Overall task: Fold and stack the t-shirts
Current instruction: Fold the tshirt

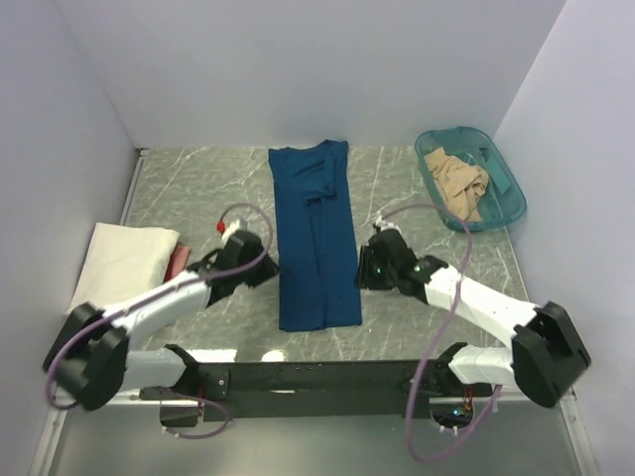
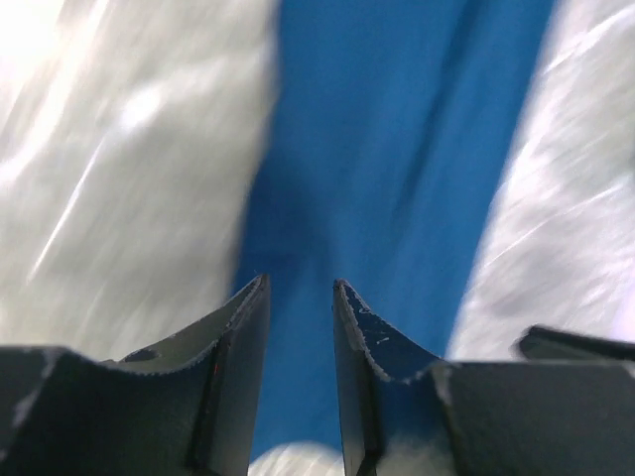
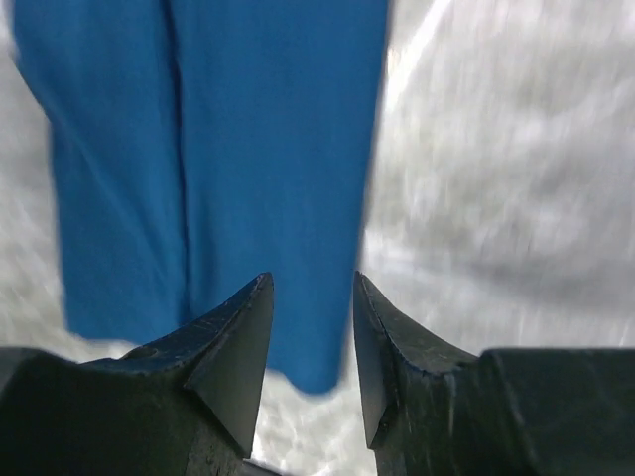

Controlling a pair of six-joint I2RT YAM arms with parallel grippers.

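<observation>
A: What's biggest?
B: The grey marbled bench (image 1: 417,297). Down its middle lies the navy blue t-shirt (image 1: 316,238), folded into a long narrow strip with the collar at the far end and the hem towards the arms.

A: And the other shirts?
B: The cream-white t-shirt (image 1: 124,260) lies folded flat at the bench's left edge, well apart from the navy one. The tan-beige t-shirt (image 1: 456,186) is crumpled inside the teal plastic tub (image 1: 508,198) at the far right corner.

A: The jaws?
B: The left jaws sit low, just beside the strip's left edge. Their fingertips (image 2: 253,297) are a narrow gap apart and nothing is between them. The right jaws are just beside the strip's right edge, near the hem. Their fingertips (image 3: 260,297) are also parted and hold nothing. Both wrist views are blurred.

A: Anything smaller?
B: A dark red item (image 1: 177,261) touches the cream shirt's right side. I can't tell what it is.
</observation>
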